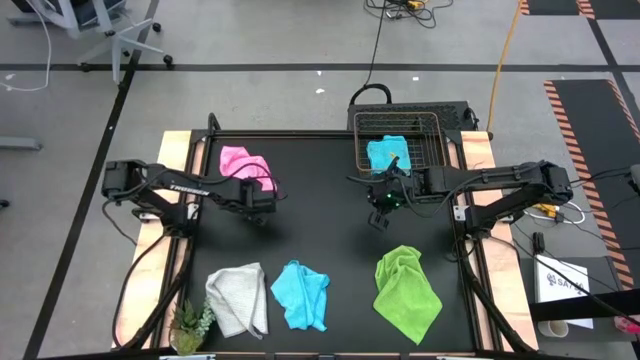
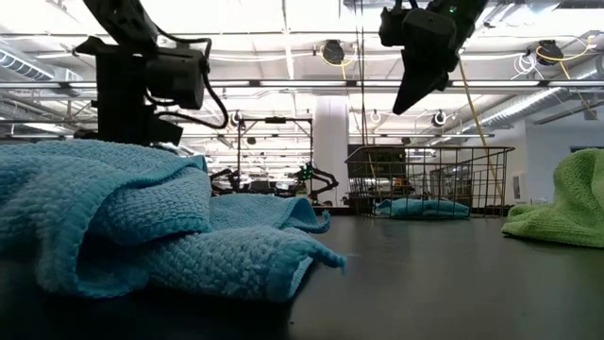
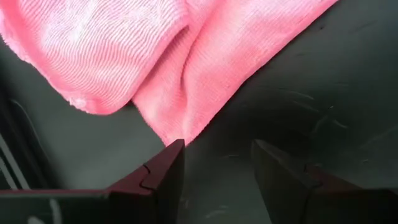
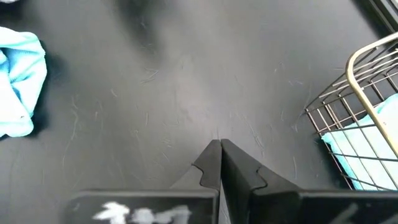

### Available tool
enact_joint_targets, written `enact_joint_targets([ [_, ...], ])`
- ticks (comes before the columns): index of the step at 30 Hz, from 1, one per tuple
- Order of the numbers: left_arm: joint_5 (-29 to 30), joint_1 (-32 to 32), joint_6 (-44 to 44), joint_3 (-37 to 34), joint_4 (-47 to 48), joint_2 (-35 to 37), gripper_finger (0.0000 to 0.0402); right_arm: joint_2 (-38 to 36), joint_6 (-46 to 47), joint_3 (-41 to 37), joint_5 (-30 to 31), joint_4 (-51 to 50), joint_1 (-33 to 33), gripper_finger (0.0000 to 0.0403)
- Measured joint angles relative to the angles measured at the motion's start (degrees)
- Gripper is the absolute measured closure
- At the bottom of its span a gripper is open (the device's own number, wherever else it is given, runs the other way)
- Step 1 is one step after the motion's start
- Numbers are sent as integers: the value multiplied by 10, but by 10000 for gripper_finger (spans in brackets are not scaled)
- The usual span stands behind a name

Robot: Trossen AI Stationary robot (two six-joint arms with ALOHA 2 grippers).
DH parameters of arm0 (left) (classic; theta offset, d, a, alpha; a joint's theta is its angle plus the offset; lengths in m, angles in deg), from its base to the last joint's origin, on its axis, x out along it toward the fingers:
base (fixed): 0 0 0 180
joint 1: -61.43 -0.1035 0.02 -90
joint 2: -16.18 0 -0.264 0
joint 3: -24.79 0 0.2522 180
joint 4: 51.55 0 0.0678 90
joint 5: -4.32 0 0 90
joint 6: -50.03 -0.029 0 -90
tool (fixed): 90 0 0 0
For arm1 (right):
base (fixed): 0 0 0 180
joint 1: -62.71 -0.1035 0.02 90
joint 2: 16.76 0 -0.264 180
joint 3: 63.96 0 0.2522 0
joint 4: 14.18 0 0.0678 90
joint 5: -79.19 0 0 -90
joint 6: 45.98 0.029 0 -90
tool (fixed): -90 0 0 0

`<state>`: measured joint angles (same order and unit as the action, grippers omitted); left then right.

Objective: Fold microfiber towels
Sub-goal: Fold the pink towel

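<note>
Right now I am holding my left pincer just above the table, its two fingers standing apart with nothing between them, right at the corner of the pink towel. That towel is lying at the far left of the table, bunched and creased rather than squared up, so I am judging its fold as not finished. My right pincer is hovering clenched and empty over bare table, just in front of the wire basket at the far right.

Counting what I am seeing: five towels in all. One light blue towel is sitting inside the basket, and I am taking that one as dealt with, though I cannot tell how neatly it is folded. The other four are lying loose: the pink one beside my left pincer, then along the near edge a white-grey towel, a second light blue towel and a lime green towel, all three crumpled and apart from one another. So that is two blue, one pink, one white-grey, one green.

There is one basket, and one small plant at the near left corner. By my reckoning, most of the work is remaining.
</note>
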<state>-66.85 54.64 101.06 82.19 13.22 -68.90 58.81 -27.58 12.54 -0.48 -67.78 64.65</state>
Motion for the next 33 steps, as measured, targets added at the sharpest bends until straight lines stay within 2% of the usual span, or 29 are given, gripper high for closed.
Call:
enact_joint_targets([
  [11,29,1,-5,3,-1,-74,215,0,-11,0,1,19,0,403],
  [17,37,1,-6,3,-3,-82,222,0,-11,0,1,20,0,403],
  [21,34,1,-21,2,-5,-80,267,0,-11,0,1,20,0,403],
  [28,29,1,-48,1,-15,-81,390,0,-11,0,1,23,0,403],
  [33,17,2,-49,11,-11,-82,398,0,-11,0,0,24,0,403],
])
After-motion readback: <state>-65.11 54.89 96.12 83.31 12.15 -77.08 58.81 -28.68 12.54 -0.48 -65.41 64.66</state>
